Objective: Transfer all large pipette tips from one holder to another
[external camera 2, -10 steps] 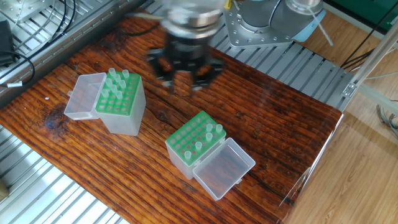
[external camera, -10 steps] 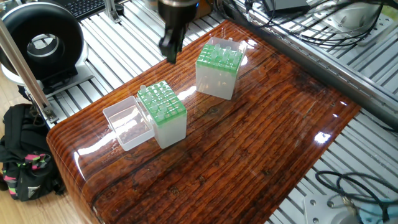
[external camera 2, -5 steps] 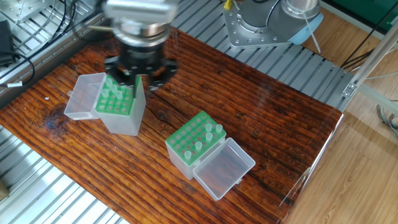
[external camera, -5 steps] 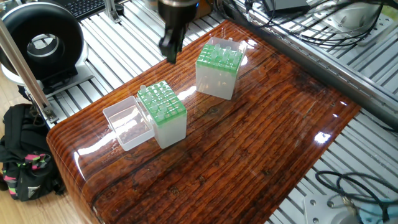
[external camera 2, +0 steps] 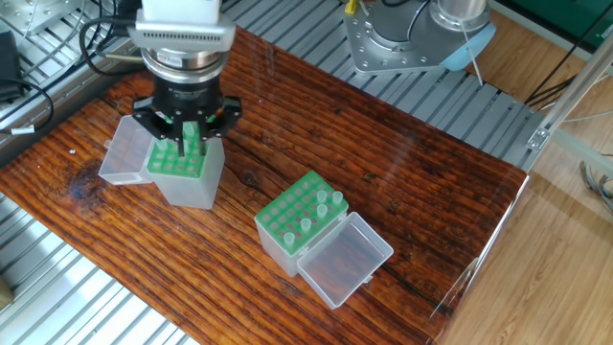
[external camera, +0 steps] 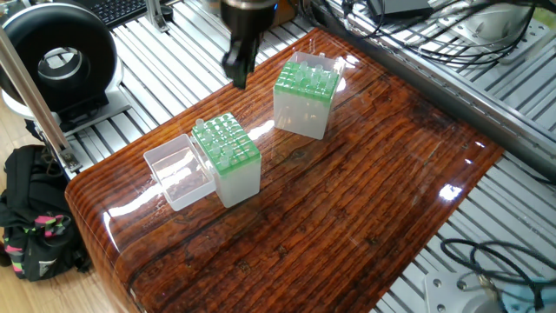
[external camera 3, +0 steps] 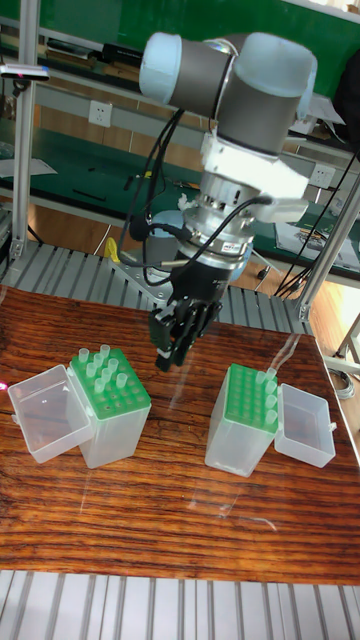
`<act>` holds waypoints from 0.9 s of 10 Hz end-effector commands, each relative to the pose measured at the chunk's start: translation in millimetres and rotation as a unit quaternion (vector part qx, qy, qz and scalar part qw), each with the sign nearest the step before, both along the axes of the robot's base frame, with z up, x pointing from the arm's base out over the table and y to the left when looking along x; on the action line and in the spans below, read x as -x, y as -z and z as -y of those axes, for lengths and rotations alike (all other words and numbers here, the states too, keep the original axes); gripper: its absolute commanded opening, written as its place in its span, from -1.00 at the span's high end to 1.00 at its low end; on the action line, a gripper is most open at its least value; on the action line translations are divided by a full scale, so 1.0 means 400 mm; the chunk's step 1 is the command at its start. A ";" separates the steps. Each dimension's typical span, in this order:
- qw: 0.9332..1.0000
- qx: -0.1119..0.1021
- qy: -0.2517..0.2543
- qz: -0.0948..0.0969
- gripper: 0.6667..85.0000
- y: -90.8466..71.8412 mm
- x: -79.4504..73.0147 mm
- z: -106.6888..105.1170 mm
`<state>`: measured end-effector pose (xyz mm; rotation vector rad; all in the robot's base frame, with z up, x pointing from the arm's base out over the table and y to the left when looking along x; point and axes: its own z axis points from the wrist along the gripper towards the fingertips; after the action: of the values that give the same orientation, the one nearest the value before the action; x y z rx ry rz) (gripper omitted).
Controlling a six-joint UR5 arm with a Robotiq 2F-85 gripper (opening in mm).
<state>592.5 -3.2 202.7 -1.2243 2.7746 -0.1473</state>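
Gripper (external camera 2: 189,134) hovered high and off to the side of far holder (external camera 2: 187,168), fingers nearly shut, load not discernible. Large pipette tips (external camera 2: 321,206) split between it and near holder (external camera 2: 297,230); transfer seemed midway

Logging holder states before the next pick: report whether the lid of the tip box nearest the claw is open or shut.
Open. The box shows its green grid uncovered, and its clear lid hangs open from the box's top edge, below the claw.

No text, label or number can be read anywhere.
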 end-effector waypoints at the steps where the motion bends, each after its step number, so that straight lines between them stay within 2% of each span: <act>1: 0.998 -0.021 0.047 -0.039 0.26 0.020 0.049 -0.003; 2: 0.997 0.006 0.071 -0.031 0.36 0.018 0.043 0.035; 3: 0.996 0.006 0.084 -0.031 0.42 0.018 0.044 0.037; 4: 0.998 0.015 0.061 -0.023 0.45 0.016 0.032 0.046; 5: 0.999 0.006 0.039 -0.006 0.45 0.045 0.002 0.061; 6: 0.999 0.008 0.031 0.003 0.41 0.069 -0.020 0.088; 7: 1.000 0.006 0.026 0.004 0.41 0.089 -0.028 0.104; 8: 1.000 -0.005 0.015 0.003 0.35 0.111 -0.030 0.104; 9: 1.000 -0.025 0.002 -0.005 0.18 0.119 -0.025 0.088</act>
<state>597.1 -36.8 170.2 -1.1642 2.8178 -0.1518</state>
